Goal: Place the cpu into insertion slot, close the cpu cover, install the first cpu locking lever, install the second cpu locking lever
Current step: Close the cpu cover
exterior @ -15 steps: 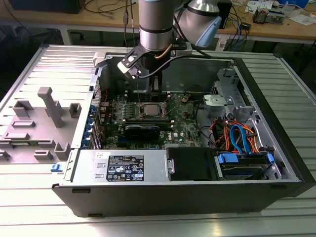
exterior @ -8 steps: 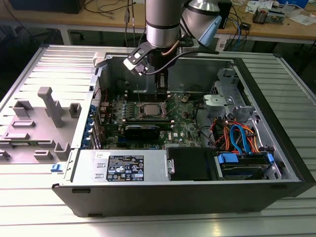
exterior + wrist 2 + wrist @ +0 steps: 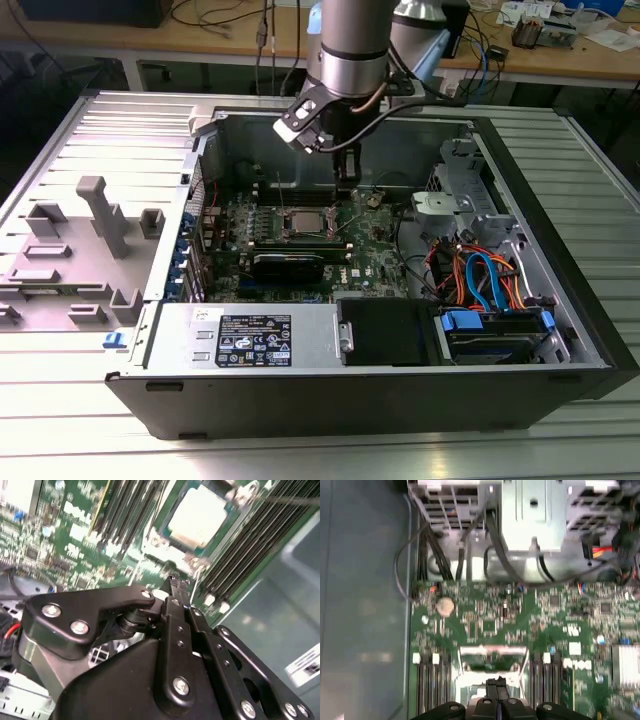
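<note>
Cpu (image 3: pixel 197 517) in slot (image 3: pixel 284 224) | gripper (image 3: pixel 347 185) pinched empty, 2 o'clock of slot (exterior view) | advice: hold tips together, descend slowly, avoid memory slots (image 3: pixel 250 545)

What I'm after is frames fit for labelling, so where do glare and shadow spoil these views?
Exterior view: glare whitens the ribbed silver metal table in the foreground; the black computer case is dimmer inside. Second wrist view: the square silver-grey cpu reflects almost white. First wrist view: the silver metal drive cage glares; the green motherboard is evenly lit.
</note>
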